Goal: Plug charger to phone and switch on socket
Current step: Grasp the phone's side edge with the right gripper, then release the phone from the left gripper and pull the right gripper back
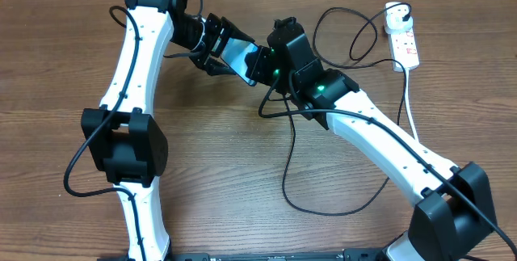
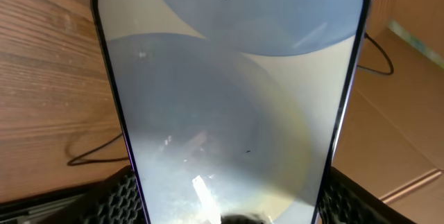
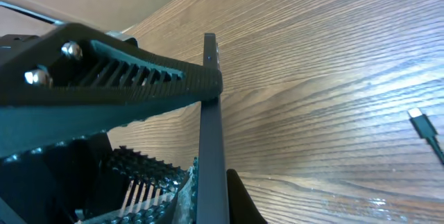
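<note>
The phone (image 1: pixel 240 53) hangs above the table, between my two grippers. My left gripper (image 1: pixel 222 51) is opening across its width, and the black pads (image 2: pixel 118 197) are beside both long edges of the glowing phone (image 2: pixel 229 99). My right gripper (image 1: pixel 260 63) is shut on the phone's (image 3: pixel 211 120) thin edge. The charger's black cable (image 1: pixel 289 172) loops over the table. Its connector tip (image 3: pixel 423 127) lies loose on the wood, and its white plug adapter (image 1: pixel 393 20) sits in the socket (image 1: pixel 408 49) at the far right.
The socket's thick white cord (image 1: pixel 412 107) runs down the right side. Cable loops (image 1: pixel 355 35) lie between the right arm and the socket. A stretch of black cable (image 2: pixel 97 151) lies on the wood left of the phone, and brown cardboard (image 2: pixel 409 113) is to its right.
</note>
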`<state>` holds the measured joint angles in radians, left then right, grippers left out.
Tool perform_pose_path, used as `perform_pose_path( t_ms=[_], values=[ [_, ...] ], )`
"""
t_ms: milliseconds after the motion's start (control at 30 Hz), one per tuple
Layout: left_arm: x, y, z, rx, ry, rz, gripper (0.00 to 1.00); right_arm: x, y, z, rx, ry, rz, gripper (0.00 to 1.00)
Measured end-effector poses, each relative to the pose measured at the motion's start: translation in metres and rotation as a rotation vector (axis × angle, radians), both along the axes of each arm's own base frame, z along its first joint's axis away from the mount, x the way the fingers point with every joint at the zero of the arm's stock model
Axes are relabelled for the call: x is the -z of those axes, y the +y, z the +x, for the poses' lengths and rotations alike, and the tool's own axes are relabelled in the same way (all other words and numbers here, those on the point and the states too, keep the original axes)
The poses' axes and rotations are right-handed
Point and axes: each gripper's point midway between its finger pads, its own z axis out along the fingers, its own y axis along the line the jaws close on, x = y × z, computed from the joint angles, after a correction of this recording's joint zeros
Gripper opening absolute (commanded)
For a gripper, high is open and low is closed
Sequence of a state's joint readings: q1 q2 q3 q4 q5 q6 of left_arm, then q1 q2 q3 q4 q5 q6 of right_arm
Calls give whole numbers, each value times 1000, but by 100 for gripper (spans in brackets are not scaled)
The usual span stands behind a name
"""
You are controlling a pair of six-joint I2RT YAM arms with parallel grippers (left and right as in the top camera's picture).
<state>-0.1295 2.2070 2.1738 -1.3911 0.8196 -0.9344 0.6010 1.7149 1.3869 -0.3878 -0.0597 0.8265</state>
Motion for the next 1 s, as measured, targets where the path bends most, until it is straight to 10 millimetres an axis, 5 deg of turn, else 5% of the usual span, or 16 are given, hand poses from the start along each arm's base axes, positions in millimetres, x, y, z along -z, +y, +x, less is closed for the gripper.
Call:
perform_pose_path(
  t_ms=[100,433,600,1000],
  values=[
    [-2,-3,-1,3,6,-15,74,-2,-4,-1,1,5,1,4],
    [-4,-1,5,-4,-21,-13,99,-9,-17,1,-37,57,80,4],
    [-1,1,8,29,-77,10,100,-13,-30,6,-54,86,134,4],
    [-11,9,22,256,-413,-28,100,-21,-118,5,-55,202,232,4]
  ],
)
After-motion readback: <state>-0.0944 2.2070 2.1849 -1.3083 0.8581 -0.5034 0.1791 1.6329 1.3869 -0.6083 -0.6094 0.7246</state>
